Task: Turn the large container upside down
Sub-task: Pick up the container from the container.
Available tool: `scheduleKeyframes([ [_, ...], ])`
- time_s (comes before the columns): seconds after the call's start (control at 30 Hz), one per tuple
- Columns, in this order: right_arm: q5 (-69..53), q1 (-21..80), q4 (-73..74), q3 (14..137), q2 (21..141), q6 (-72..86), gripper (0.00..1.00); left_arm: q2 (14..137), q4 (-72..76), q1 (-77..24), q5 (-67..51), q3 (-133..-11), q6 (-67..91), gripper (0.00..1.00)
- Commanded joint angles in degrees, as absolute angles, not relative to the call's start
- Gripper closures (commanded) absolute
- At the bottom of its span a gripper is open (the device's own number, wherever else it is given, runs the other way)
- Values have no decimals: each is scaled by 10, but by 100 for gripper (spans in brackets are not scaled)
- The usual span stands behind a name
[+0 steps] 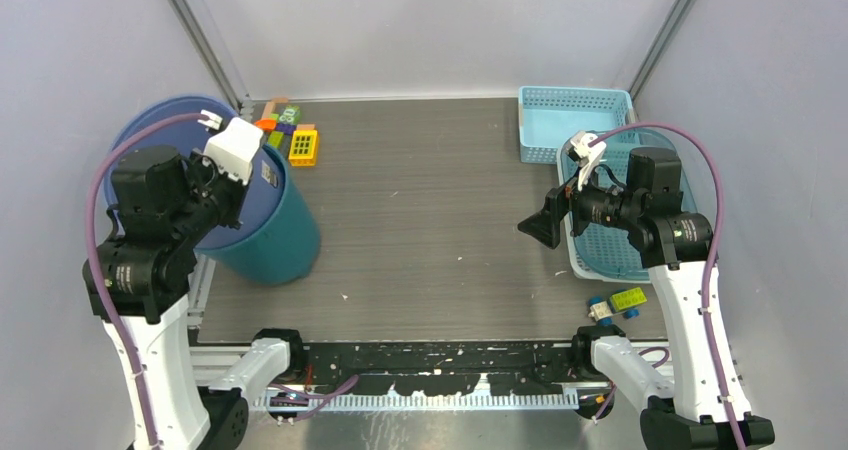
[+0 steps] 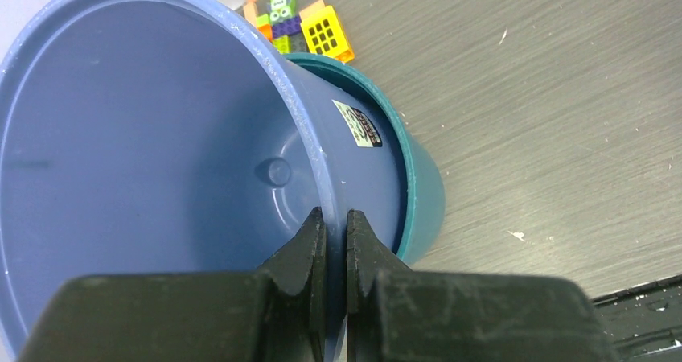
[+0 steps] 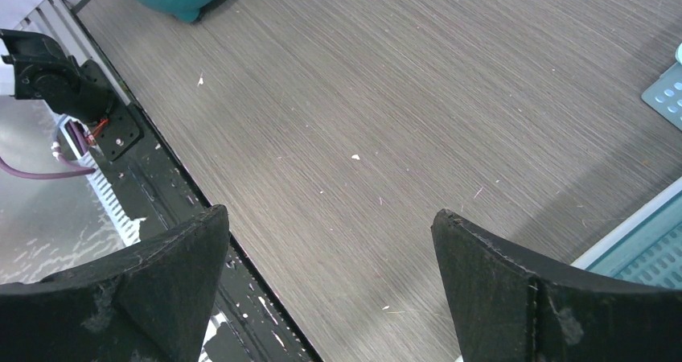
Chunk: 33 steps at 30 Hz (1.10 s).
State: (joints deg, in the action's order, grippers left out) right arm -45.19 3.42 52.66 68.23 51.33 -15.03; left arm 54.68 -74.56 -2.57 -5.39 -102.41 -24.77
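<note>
The large blue container (image 1: 140, 130) is tilted, its mouth facing up and left, and its base sits inside a teal container (image 1: 272, 238) at the table's left edge. My left gripper (image 2: 336, 225) is shut on the blue container's rim (image 2: 318, 157), one finger inside and one outside; in the top view the left gripper (image 1: 228, 192) is at the rim's near right side. The teal container (image 2: 424, 195) shows behind the rim. My right gripper (image 1: 546, 228) is open and empty above bare table at the right; in its wrist view the right gripper (image 3: 328, 214) shows only tabletop between the fingers.
Toy bricks (image 1: 290, 136) lie behind the containers at the back left. Two light blue baskets (image 1: 575, 116) (image 1: 612, 250) stand at the right. A small brick toy (image 1: 618, 303) lies near the front right. The left wall is close beside the blue container.
</note>
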Motion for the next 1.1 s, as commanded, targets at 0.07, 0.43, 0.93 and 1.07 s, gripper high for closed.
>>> scheduleKeyframes([
  [0.07, -449, 38, 504, 685, 504, -148, 0, 552, -657, -25, -72, -1106, -291, 100],
  [0.43, -449, 38, 505, 686, 502, -148, 0, 577, -674, -25, -123, -1202, -288, 100],
  [0.93, -448, 40, 506, 686, 498, -149, 0, 626, -654, -24, -215, -1356, -249, 100],
  [1.07, -447, 40, 507, 686, 495, -150, 0, 637, -647, -20, -262, -1389, -228, 100],
])
